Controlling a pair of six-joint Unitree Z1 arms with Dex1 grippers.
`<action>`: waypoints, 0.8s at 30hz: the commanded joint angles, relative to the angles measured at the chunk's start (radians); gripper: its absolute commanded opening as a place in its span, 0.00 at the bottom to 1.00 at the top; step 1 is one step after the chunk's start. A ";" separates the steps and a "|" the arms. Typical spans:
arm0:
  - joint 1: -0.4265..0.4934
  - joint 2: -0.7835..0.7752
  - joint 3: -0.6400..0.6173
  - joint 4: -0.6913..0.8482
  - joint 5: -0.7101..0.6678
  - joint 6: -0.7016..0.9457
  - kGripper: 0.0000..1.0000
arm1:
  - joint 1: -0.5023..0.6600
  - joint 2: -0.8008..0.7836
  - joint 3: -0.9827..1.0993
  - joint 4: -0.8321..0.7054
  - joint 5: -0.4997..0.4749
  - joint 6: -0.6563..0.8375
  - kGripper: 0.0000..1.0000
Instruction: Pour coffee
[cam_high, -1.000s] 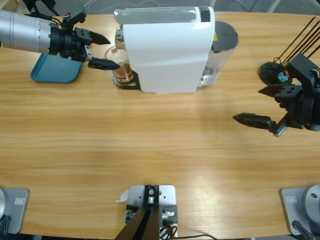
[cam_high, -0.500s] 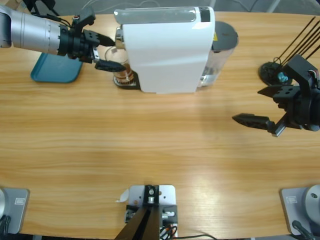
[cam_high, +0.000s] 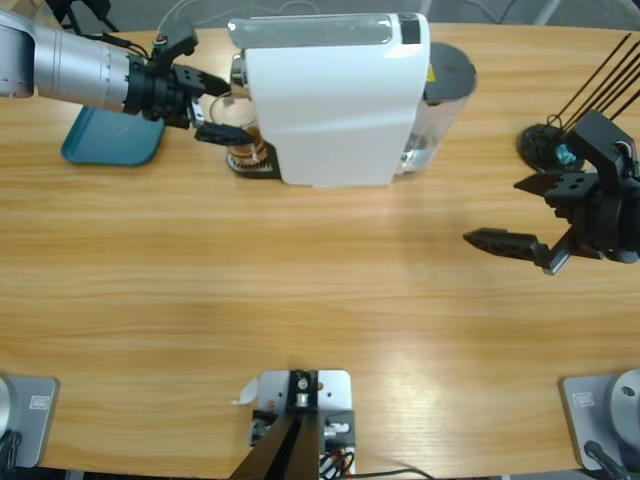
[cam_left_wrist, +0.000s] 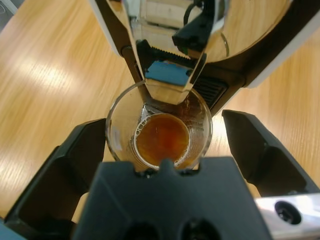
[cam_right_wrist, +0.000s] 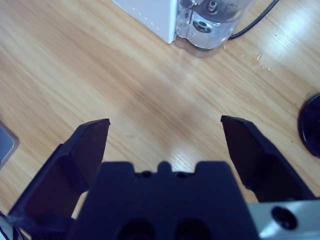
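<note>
The left gripper (cam_left_wrist: 159, 145) stood wide open around the glass cup (cam_left_wrist: 159, 127) of coffee (cam_left_wrist: 162, 139), seemingly not touching; the right gripper (cam_right_wrist: 162, 132) was wide open, empty.

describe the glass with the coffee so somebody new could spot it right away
Find the big white coffee machine at the table's far edge. Under its spout stands a small clear drinking glass holding shallow reddish-brown coffee, between the left gripper's open jaws.

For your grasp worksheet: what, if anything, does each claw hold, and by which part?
Nothing held. Left claw stands open around the glass; right claw is open over bare table.
</note>
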 joint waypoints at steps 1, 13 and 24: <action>0.003 0.068 -0.021 -0.018 -0.043 0.004 0.60 | 0.008 0.031 0.001 0.008 0.017 0.012 1.00; 0.031 0.113 -0.019 -0.072 -0.226 0.028 0.00 | 0.008 0.016 -0.002 0.015 0.019 0.012 1.00; 0.044 0.094 0.017 -0.070 -0.209 0.028 0.00 | 0.008 0.028 -0.001 0.009 0.019 0.012 1.00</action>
